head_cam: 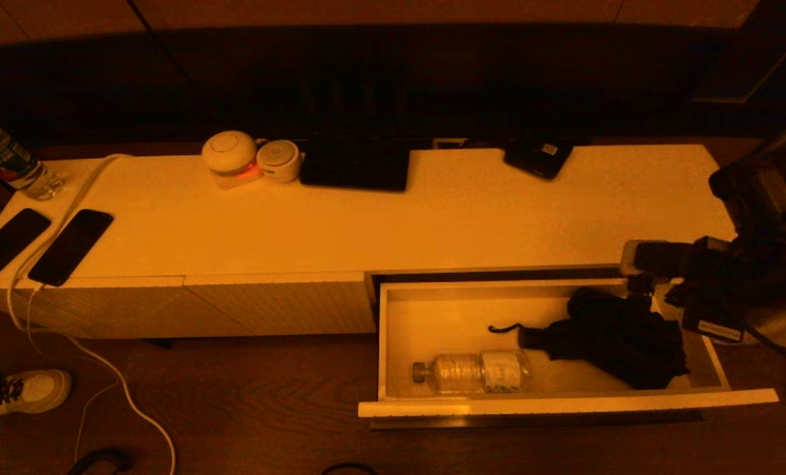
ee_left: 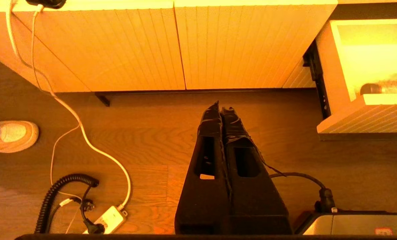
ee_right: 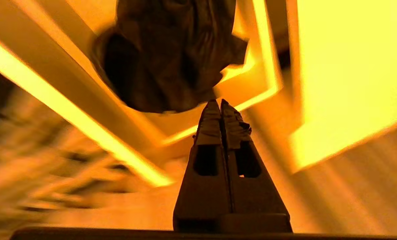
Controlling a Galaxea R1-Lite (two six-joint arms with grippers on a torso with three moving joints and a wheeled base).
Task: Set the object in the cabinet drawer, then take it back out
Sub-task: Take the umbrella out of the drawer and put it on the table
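Cabinet drawer (head_cam: 551, 402) pulled fully out, holding a black folded umbrella (head_cam: 614, 340) toward its right end and a clear bottle (head_cam: 472, 371) lying near its front wall, left of the umbrella. Right tool (ee_right: 220, 101) clenched on nothing, poised just beyond the umbrella at the drawer's right end. Left tool (ee_left: 222, 106) clenched and empty, parked low over the floor, left of the drawer. Placing apparently done; retrieval apparently not yet done.
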